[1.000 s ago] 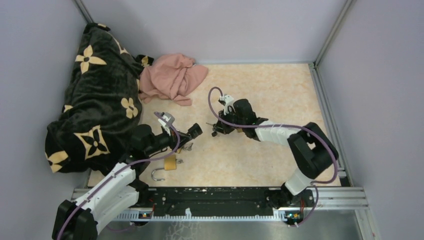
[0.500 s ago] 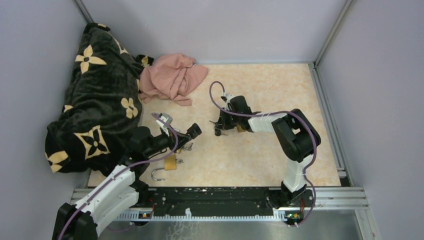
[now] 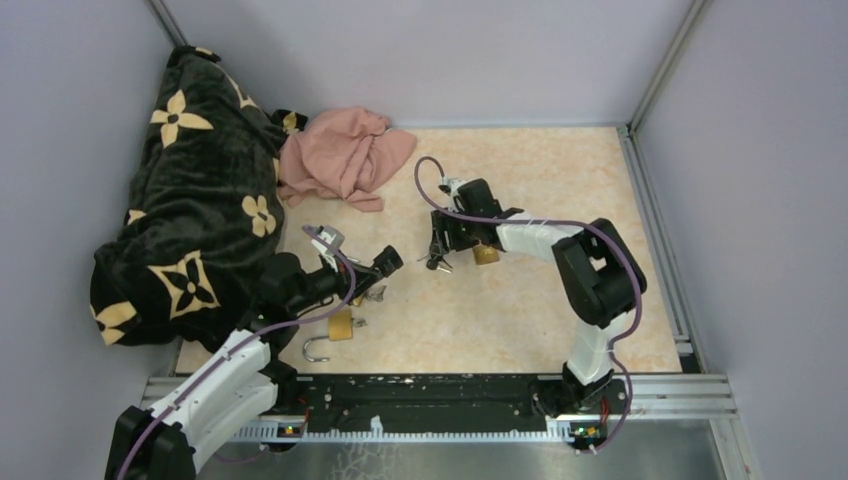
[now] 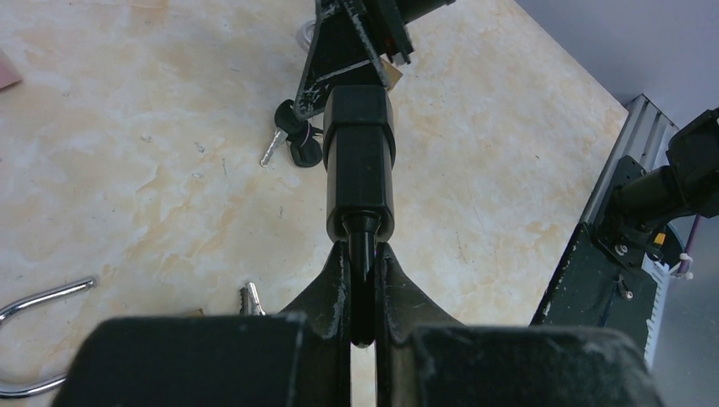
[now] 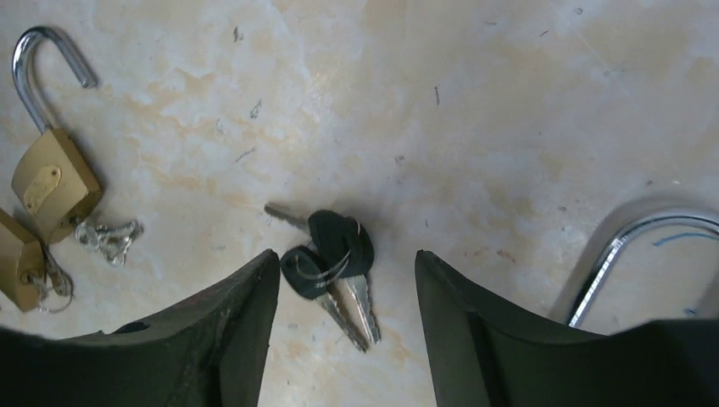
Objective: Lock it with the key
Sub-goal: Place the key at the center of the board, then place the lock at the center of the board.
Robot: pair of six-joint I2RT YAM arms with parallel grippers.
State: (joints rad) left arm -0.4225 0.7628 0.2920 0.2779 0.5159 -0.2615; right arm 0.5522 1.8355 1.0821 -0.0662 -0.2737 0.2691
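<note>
Right gripper [image 5: 344, 284] hangs spread wide over the keys [image 5: 333, 248], brass padlock [image 5: 52, 182] well apart (shackle open). Key pickup seems in hand; next, descend and pinch one black head. Left gripper [image 4: 363, 254] clamps a black piece [image 4: 359, 161].

Soft, even overhead light falls across your marbled desk [image 3: 600, 180], leaving only faint shadows beneath the arms. In your right wrist view, the steel shackle [image 5: 25, 85] at 10 o'clock glints, while the dark jaws at 6 o'clock blur. Your left wrist foreground is equally soft.
</note>
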